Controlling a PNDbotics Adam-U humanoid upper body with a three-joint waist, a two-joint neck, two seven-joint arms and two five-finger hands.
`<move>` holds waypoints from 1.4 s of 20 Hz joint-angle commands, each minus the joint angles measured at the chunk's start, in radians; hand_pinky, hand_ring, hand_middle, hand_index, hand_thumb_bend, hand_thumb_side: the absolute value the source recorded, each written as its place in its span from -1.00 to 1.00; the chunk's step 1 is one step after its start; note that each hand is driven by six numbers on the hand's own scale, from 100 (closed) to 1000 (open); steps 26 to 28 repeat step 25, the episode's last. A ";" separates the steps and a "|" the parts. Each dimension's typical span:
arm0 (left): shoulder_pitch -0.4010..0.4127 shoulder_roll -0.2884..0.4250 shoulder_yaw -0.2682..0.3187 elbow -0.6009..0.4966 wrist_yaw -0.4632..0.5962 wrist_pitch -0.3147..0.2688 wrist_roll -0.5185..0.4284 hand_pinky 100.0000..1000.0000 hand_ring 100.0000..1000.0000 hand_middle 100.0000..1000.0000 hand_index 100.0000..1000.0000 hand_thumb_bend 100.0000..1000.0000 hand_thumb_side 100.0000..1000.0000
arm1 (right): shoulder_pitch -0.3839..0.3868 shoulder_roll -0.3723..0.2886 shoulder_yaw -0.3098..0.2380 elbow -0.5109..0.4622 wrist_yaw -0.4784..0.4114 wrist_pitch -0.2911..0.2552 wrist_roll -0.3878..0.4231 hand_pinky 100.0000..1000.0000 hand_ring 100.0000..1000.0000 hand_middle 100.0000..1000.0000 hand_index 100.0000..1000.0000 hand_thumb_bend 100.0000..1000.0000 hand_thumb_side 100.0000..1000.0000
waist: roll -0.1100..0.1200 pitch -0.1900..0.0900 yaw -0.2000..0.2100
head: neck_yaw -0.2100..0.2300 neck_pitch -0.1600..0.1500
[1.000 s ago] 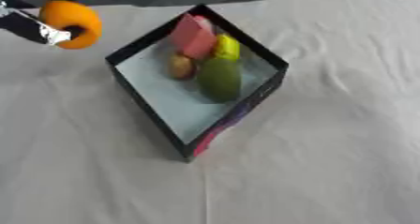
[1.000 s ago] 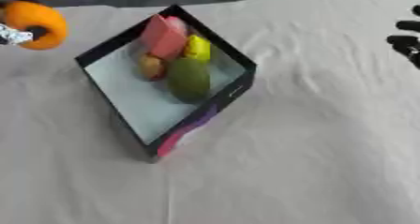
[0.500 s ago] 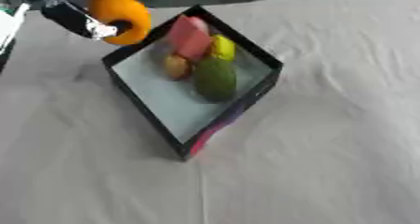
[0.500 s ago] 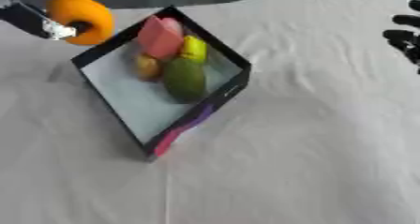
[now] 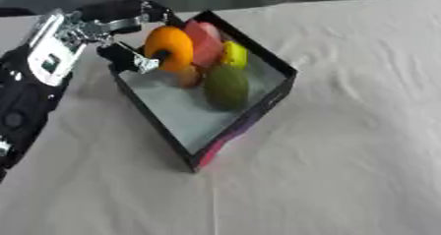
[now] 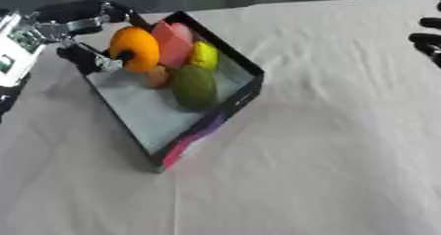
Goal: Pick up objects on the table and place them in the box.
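The left hand (image 5: 129, 57), fingers opening to let go of the orange (image 5: 169, 47), hangs over the box (image 5: 258, 106) at its far-left rim. White cloth lies bare on the table (image 5: 344, 155) to the box's right. Of the right hand (image 6: 428, 40) only dark fingers show at the right edge, and whether they are apart I cannot tell.

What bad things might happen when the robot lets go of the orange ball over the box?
The orange ball is over the inside of the box, just within the far-left wall, so it may hit the rim and roll out onto the cloth. It also hangs close to the pink thing and the small orange piece, so it might land on them and bounce. The hand could nudge the box.
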 commanded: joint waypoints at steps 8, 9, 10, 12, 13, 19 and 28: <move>0.012 0.062 0.034 -0.088 0.170 0.014 0.048 0.87 0.90 0.99 1.00 -1.00 0.44 | -0.003 -0.036 -0.019 -0.026 -0.027 -0.019 -0.017 0.91 0.29 0.28 0.66 -1.00 0.24 | -0.019 -0.064 0.021 | -0.029 0.012; 0.029 0.077 0.043 -0.116 0.213 0.036 0.061 0.78 0.81 0.88 0.93 -1.00 0.21 | -0.001 -0.039 -0.022 -0.033 -0.035 -0.026 -0.024 0.90 0.29 0.28 0.66 -1.00 0.22 | -0.021 -0.066 0.025 | -0.035 0.015; 0.050 0.095 0.053 -0.151 0.262 0.069 0.071 0.77 0.79 0.86 0.92 -1.00 0.18 | 0.003 -0.043 -0.024 -0.042 -0.044 -0.034 -0.032 0.90 0.29 0.28 0.66 -1.00 0.21 | -0.022 -0.069 0.029 | -0.041 0.018; 0.105 0.129 0.081 -0.226 0.400 0.148 0.096 0.65 0.46 0.56 0.60 -1.00 -0.01 | 0.013 -0.054 -0.028 -0.061 -0.053 -0.055 -0.048 0.90 0.30 0.29 0.66 -1.00 0.19 | -0.022 -0.076 0.039 | -0.054 0.032; 0.142 0.150 0.095 -0.278 0.506 0.193 0.109 0.61 0.44 0.53 0.57 -1.00 0.00 | 0.018 -0.060 -0.030 -0.071 -0.054 -0.069 -0.056 0.90 0.30 0.30 0.66 -1.00 0.17 | -0.022 -0.079 0.044 | -0.058 0.040; 0.387 0.247 0.231 -0.631 0.992 0.395 0.274 0.40 0.22 0.32 0.47 -1.00 0.04 | 0.065 -0.068 -0.032 -0.082 -0.021 -0.132 -0.067 0.91 0.48 0.44 0.68 -1.00 0.14 | -0.029 -0.090 0.073 | -0.078 0.057; 0.642 0.214 0.340 -0.857 1.149 0.507 0.411 0.40 0.27 0.38 0.66 -1.00 0.10 | 0.083 -0.061 -0.036 -0.097 0.015 -0.173 -0.066 0.91 0.55 0.56 0.78 -1.00 0.10 | -0.034 -0.097 0.094 | -0.080 0.060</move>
